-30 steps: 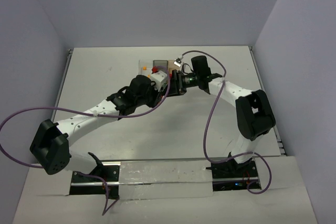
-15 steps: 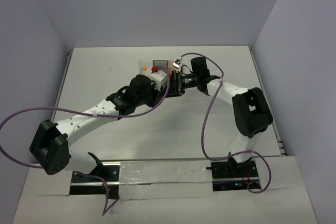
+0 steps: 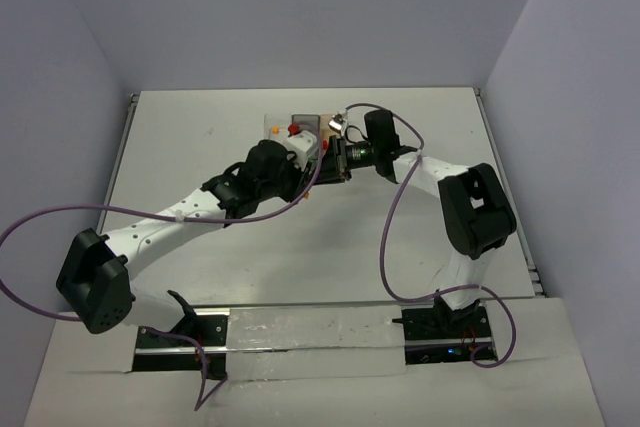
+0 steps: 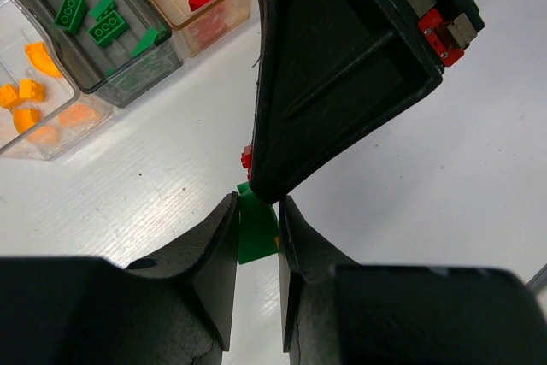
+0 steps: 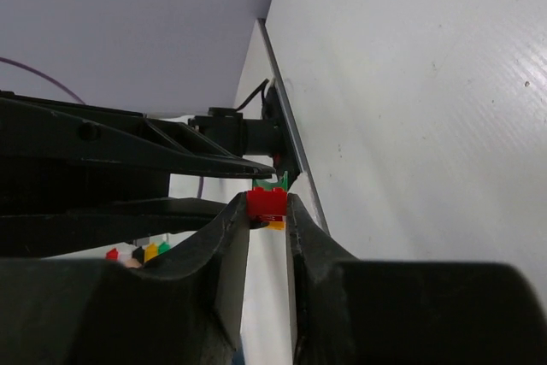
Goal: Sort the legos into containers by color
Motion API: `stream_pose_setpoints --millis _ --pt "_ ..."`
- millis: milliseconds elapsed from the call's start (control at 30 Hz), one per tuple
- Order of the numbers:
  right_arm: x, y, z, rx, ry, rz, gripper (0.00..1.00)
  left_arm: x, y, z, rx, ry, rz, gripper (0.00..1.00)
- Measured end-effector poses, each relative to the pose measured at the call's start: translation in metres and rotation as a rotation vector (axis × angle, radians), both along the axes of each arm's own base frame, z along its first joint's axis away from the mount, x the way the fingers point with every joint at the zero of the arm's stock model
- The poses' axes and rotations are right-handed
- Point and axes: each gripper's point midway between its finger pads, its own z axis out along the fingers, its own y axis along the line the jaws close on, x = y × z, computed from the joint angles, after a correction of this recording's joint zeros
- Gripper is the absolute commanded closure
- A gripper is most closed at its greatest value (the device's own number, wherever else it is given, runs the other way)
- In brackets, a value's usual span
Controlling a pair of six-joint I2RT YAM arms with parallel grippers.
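We find the top view evenly lit from above. The white table (image 3: 300,257) is bright without harsh glare, and the arms cast only faint, diffuse shadows. In the left wrist view the fingers (image 4: 205,271) are dark and soft-edged. The green brick (image 4: 255,232) and the bins (image 4: 137,83) read sharp, with soft shadows beside the bins. In the right wrist view the fingers (image 5: 224,262) are blurred and near-black, but the red brick (image 5: 267,202) is crisp and the table grain is visible.

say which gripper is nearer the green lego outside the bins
Left: the left gripper is shut on the green lego; the right gripper clamps the red lego right beside it.
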Motion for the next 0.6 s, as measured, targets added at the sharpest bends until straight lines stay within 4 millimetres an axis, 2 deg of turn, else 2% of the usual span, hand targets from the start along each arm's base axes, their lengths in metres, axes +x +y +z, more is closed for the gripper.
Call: stream_pose_setpoints --millis 33,200,267,433,600 --pt "0.0 0.0 0.001 0.003 -0.002 0.001 0.98 0.0 0.0 0.0 -0.002 0.0 0.001 0.81" --pt "0.0 -0.003 0.003 0.023 0.0 0.007 1.0 0.003 0.002 0.003 -0.014 0.007 0.014 0.27" --pt "0.0 -0.005 0.005 0.034 0.008 0.012 1.0 0.007 0.007 0.004 -0.019 0.017 0.023 0.16" --pt "0.005 -0.012 0.011 0.054 -0.005 0.003 1.0 0.022 0.026 0.019 -0.059 0.058 0.061 0.14" --pt "0.005 -0.015 0.014 0.061 -0.025 0.004 1.0 0.033 0.038 0.059 -0.177 0.075 0.027 0.16"
